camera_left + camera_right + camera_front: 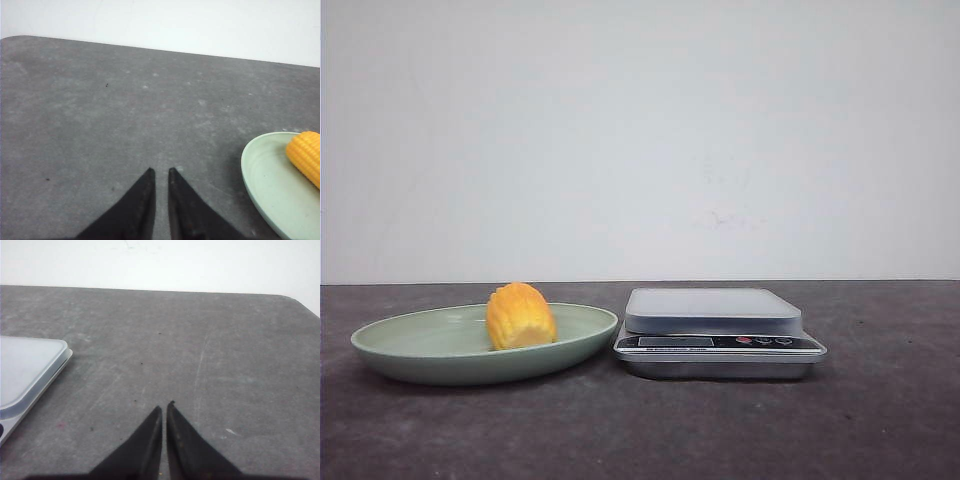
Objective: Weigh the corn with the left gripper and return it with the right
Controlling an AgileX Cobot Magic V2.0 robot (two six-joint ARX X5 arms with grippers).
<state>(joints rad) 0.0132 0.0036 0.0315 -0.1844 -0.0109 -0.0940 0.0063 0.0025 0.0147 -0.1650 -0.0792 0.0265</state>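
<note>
Corn [520,316] sits on a shallow pale green plate [410,350] at the left of what I see from the front camera. It is a short, stubby piece of cob, yellow-orange, with ridged rows of kernels running along it and a rounded top end. It rests toward the right half of the plate, on the dish's inner surface.

Just right of the plate, close to its rim, stands a kitchen scale [718,330] with a pale grey weighing platform and a dark front strip carrying a display and small buttons. Both rest on a dark grey table [640,440] in front of a plain white wall [640,130].

From my left wrist camera, the left gripper [160,172] hovers over bare tabletop, its two black tapering fingers nearly together with only a narrow gap at the tips, pinching nothing. The plate and corn lie off to one side of it.

From my right wrist camera, the right gripper [164,407] likewise has its fingers almost touching and empty, with the scale's corner off to one side.
</note>
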